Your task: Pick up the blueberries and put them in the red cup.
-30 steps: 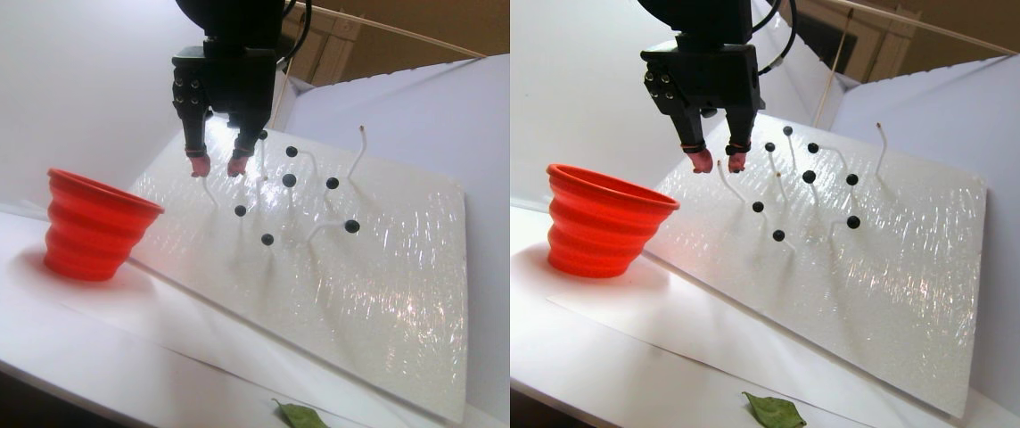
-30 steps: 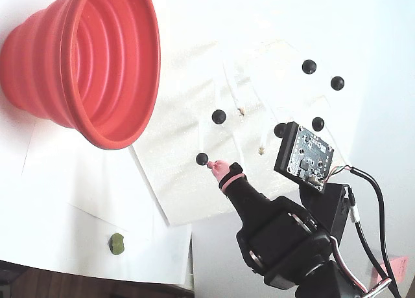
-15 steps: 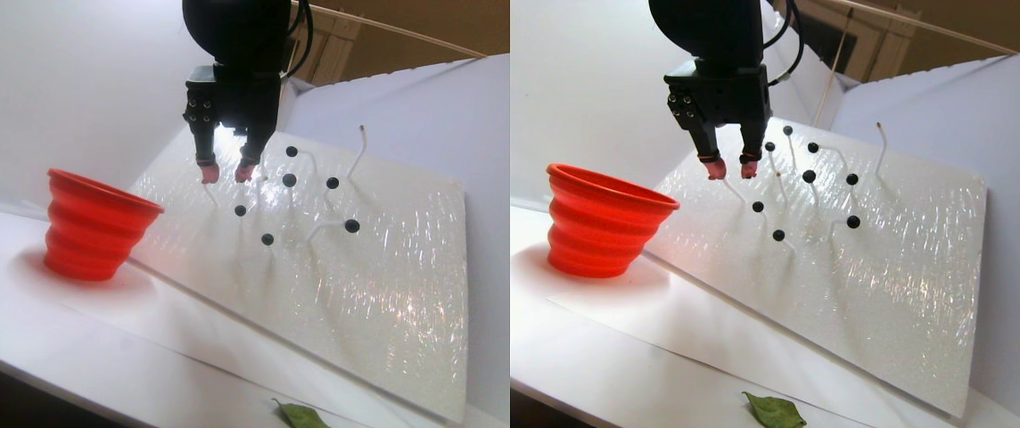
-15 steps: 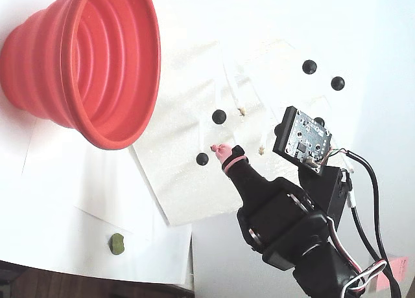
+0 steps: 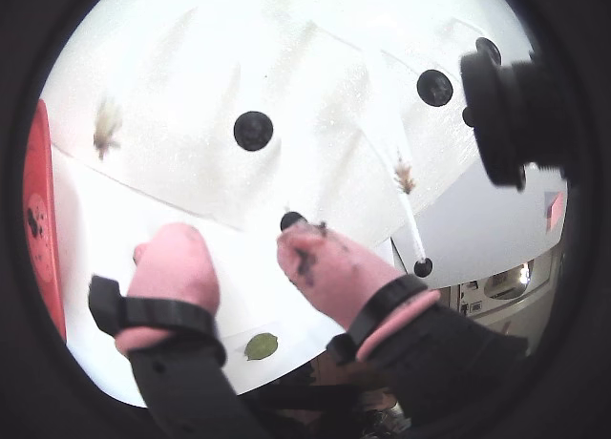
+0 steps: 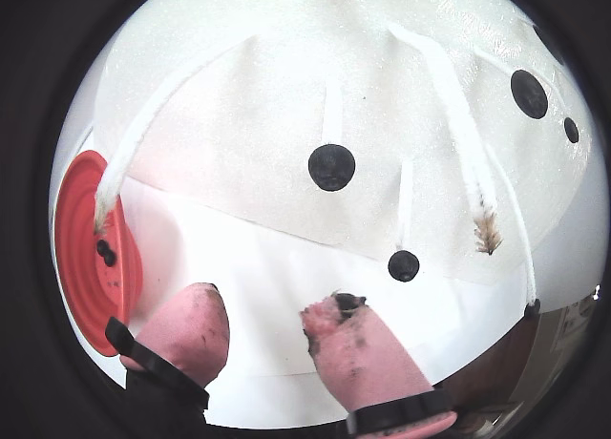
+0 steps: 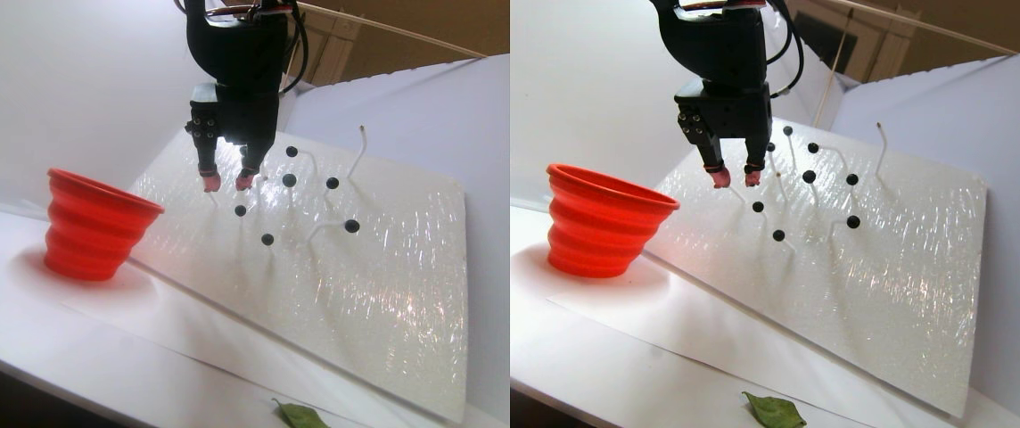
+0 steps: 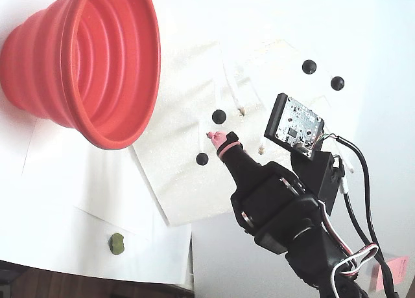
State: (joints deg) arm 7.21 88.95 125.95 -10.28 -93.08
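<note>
A: What is the tool [image 7: 226, 183] doing?

B: It hangs over the tilted white board [image 7: 367, 294], its two pink fingertips [image 6: 196, 329] parted with nothing between them. In both wrist views the gap is empty; one berry [image 5: 291, 220] sits right at the tip of the right-hand finger.

A: Where are the blueberries [image 7: 289, 179]?

B: Most sit on the ends of thin white stalks [image 7: 357, 153] sticking up from the board, spread over its far half in the stereo pair view. I would guess the stalks hold each berry clear of the surface so the fingers can close round it. In a wrist view two small dark balls [image 6: 105, 253] seem to lie inside the red cup [image 6: 91, 258], so some of the job looks done.

A: And the cup?

B: It stands upright on the bench [image 7: 2, 303], just beside the board's left edge in the stereo pair view, near the closest berries. That likely keeps each carry short.

A: What next?

B: Probably a descent onto one of the two near berries [image 8: 219, 116] seen by the fingertip in the fixed view. A green leaf [image 7: 300, 415] lies at the near bench edge, well apart.
</note>
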